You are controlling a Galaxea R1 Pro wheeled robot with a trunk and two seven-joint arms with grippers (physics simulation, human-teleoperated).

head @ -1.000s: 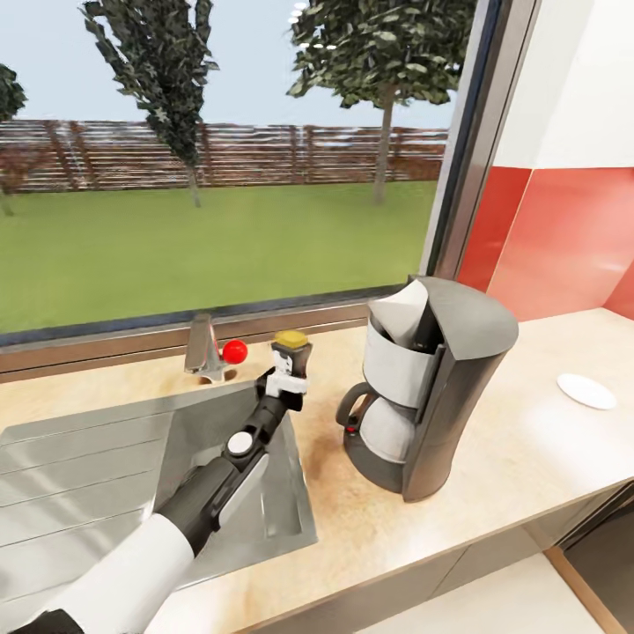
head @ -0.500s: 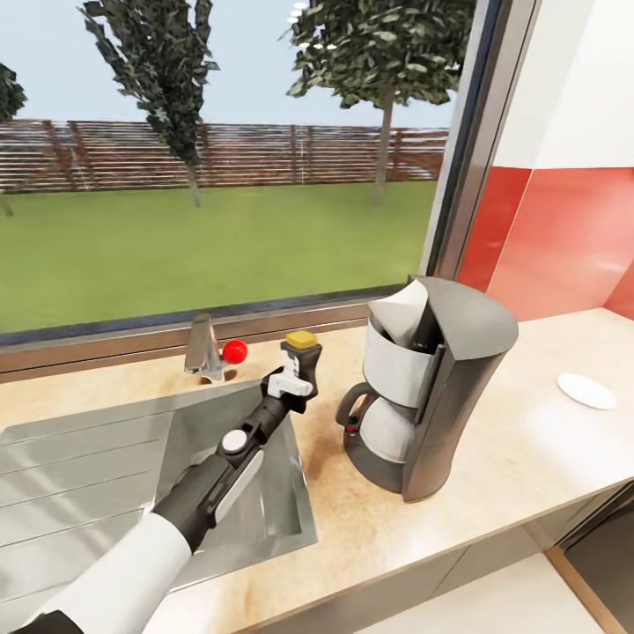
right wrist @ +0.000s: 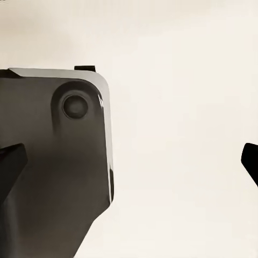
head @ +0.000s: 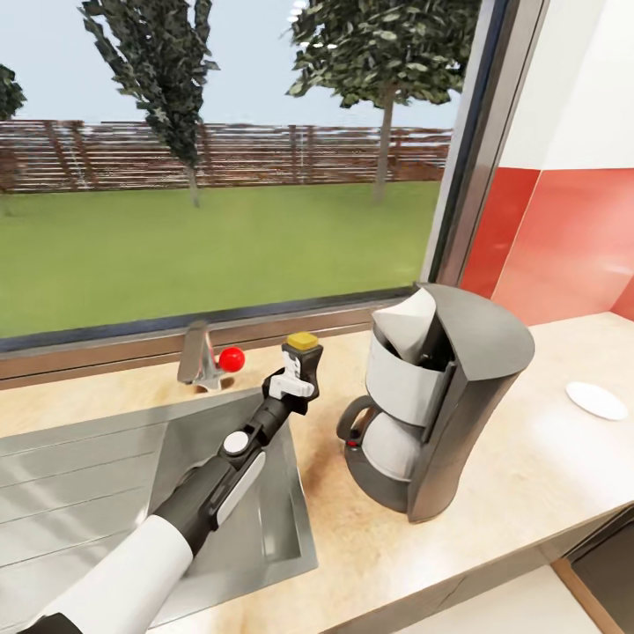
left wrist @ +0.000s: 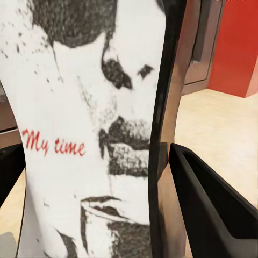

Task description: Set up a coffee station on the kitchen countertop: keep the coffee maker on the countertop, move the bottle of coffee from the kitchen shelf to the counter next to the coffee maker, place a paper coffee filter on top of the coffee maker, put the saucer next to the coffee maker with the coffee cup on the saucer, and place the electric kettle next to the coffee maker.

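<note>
- The bottle of coffee [head: 302,350] is seen just left of centre in the head view, upright, with a yellow-brown cap, held above the countertop [head: 546,458] near the sink's back right corner.
- In the left wrist view the bottle of coffee [left wrist: 91,134] is seen close up: a white label with a dark face print and red script reading "My time".
- The left gripper [head: 298,374] is closed around the bottle; in the left wrist view a dark finger [left wrist: 215,209] lies against the bottle's side at lower right, and part of the other finger shows at the left edge.
- The left arm [head: 211,484] runs from the lower left corner up toward centre, crossing over the sink [head: 97,493].
- The coffee maker [head: 436,401] stands on the countertop right of centre, near the held bottle but apart from it; its glass carafe sits in the base with the handle toward the left.
- A white paper coffee filter [head: 407,324] is seated in the top of the coffee maker.
- A white saucer [head: 597,400] lies on the countertop at the right edge, well apart from the coffee maker.
- A faucet [head: 198,352] with a red knob [head: 232,358] stands behind the sink, left of the bottle.
- In the right wrist view two dark fingertips [right wrist: 12,164] sit at opposite edges of the frame, well apart, with nothing between them; a dark grey robot part [right wrist: 54,161] lies beyond, over a pale surface.
- A window [head: 220,150] fills the upper left; red wall panels [head: 563,238] are at the right.
</note>
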